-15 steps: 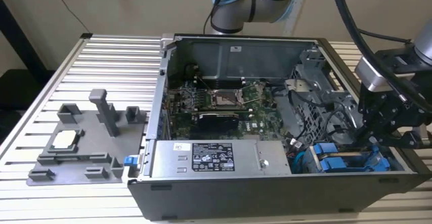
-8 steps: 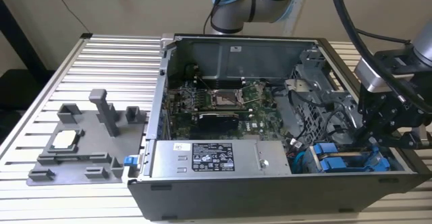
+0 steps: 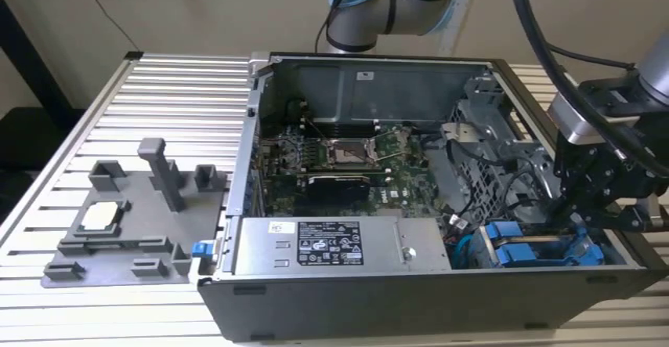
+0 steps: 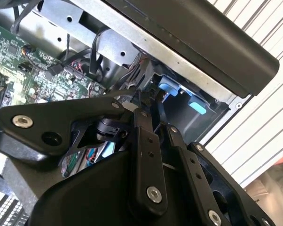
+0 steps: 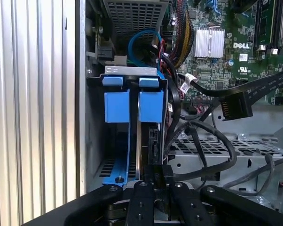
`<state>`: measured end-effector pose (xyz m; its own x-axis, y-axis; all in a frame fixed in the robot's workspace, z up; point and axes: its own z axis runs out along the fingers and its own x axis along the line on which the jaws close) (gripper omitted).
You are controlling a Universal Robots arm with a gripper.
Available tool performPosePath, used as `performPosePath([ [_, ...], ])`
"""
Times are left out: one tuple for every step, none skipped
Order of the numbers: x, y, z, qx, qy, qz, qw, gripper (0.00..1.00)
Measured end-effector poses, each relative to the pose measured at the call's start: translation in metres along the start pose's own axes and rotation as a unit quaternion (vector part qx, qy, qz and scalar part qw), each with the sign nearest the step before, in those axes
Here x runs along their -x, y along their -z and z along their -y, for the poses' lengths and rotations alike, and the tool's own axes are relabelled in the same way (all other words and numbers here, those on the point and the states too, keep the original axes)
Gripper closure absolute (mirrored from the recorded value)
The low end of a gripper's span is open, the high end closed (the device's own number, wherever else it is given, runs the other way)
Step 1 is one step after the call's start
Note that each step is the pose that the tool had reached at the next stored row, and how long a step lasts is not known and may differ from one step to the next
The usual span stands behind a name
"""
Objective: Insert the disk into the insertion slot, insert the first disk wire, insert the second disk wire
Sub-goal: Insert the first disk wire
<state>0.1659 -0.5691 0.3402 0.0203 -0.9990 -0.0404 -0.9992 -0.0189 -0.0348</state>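
Looking at the first wrist view, the gripper (image 5: 159, 182) is pinched on a small black plug (image 5: 163, 172) right by the end of the disk (image 5: 151, 107). The disk is already sitting in its slot (image 5: 132, 70), next to the other blue-fronted drive (image 5: 117, 106). Can't tell if the plug is seated. My worry: it goes in crooked and jams, or the loose black cables (image 5: 212, 141) crowding that corner snag

The blue-framed disk (image 5: 150, 107) stands on edge, seated in the grey sheet-metal insertion slot (image 5: 132, 70).
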Motion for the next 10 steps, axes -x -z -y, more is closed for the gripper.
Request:
performPosePath([
  [0.0000,0.0000,0.0000,0.0000,-0.001,0.0000,1.0000,0.81],
  [0.0000,0.0000,0.0000,-0.0001,-0.001,-0.0001,1.0000,0.81],
  [0.0000,-0.0001,-0.0001,-0.0001,-0.002,-0.0002,1.0000,0.81],
  [0.0000,-0.0002,-0.0001,-0.0001,-0.003,-0.0002,1.0000,0.81],
  [0.0001,-0.0005,-0.0001,-0.0002,-0.003,-0.0003,1.0000,0.81],
  [0.0000,-0.0009,-0.0001,-0.0002,-0.004,-0.0002,1.0000,0.81],
  [0.0000,-0.0014,-0.0001,-0.0002,-0.005,-0.0003,1.0000,0.81],
  [0.0000,-0.0017,-0.0001,-0.0002,-0.006,-0.0004,1.0000,0.81],
  [-0.0001,-0.0022,-0.0001,-0.0003,-0.006,-0.0003,1.0000,0.81],
  [-0.0001,-0.0026,-0.0001,-0.0003,-0.006,-0.0004,1.0000,0.81],
])
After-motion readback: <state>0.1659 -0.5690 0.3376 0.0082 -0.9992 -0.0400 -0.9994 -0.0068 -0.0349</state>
